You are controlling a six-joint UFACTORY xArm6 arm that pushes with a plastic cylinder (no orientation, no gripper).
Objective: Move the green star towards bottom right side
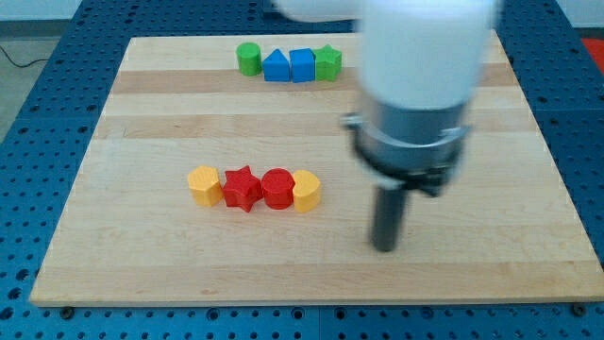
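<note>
Down near the view's bottom right hangs the end effector, a plain dark rod with nothing to open or close and nothing in its hold; my tip [385, 247] rests on bare wood of the bench [142, 255], touching no block. It stands well apart from the green star [327, 63], which sits at the view's top as the right end of a tight row: green cylinder [248, 59], blue triangle-like block [276, 66], blue cube [301, 65], then the star, each touching its neighbour. A second row lies at mid-left: orange block [203, 184], red star [242, 188], red cylinder [277, 188], yellow block [306, 191]. By my reckoning the push has not begun; to drive the star down and right, the rod would need to come round to its upper-left side, where the blue cube crowds it.
</note>
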